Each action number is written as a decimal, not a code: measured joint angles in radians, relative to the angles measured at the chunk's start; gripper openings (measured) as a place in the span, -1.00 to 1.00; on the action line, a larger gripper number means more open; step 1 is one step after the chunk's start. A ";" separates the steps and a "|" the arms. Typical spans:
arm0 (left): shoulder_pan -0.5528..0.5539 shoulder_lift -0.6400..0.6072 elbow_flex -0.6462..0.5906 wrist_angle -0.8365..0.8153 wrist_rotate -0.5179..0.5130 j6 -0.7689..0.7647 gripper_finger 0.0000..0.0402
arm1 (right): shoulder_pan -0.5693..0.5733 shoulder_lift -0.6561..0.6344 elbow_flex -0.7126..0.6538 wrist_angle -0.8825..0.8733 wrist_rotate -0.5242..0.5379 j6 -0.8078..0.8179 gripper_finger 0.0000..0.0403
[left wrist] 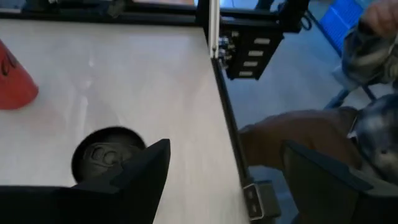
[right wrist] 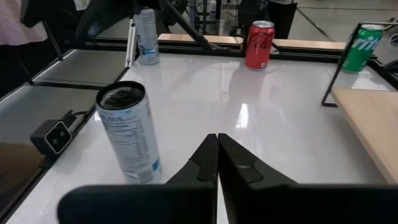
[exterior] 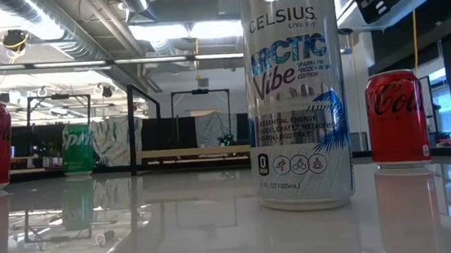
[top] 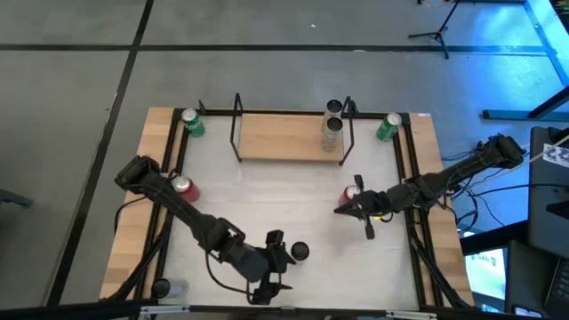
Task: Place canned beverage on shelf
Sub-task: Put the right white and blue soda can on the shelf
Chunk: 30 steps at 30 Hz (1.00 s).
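White tabletop (top: 267,191) carries the tall can (top: 299,252) at six o'clock, beside the left gripper (top: 277,253), fingers wide to grasp it for the shelf (top: 280,135) at twelve; right gripper (top: 342,210) waits closed.

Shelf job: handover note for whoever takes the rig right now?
Left pincer: open, empty, beside the Celsius can near the table's front edge, not around it.
Right pincer: shut, empty, over mid-table next to a red can.
Shelf: two cans already stand at its right end.
Left to do: grasp the Celsius can and shelve it.
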State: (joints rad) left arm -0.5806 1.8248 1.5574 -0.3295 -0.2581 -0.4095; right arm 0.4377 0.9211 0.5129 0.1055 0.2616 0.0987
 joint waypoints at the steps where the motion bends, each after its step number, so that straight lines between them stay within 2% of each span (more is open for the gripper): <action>1: -0.004 0.000 0.000 0.007 -0.011 0.000 0.46 | 0.004 0.000 0.000 -0.001 0.001 0.000 -0.97; 8: -0.004 0.000 0.000 0.029 -0.188 0.001 0.46 | 0.001 0.000 0.000 0.003 0.059 0.002 -0.97; 11: 0.020 0.000 0.000 0.018 -0.220 0.025 0.46 | 0.001 0.000 0.000 0.003 0.087 0.001 -0.97; 15: 0.054 0.010 0.000 0.006 -0.216 0.045 0.46 | 0.001 0.000 0.000 0.003 0.088 -0.004 -0.97; 22: 0.105 0.056 0.000 -0.012 -0.135 0.042 0.46 | 0.001 0.000 0.000 0.005 0.090 -0.025 -0.97; 30: 0.110 0.064 0.000 -0.083 -0.087 0.005 0.46 | 0.001 0.000 0.000 0.005 0.090 -0.028 -0.97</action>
State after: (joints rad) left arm -0.4706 1.8889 1.5578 -0.4128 -0.3451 -0.4042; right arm 0.4385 0.9211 0.5125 0.1108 0.3515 0.0704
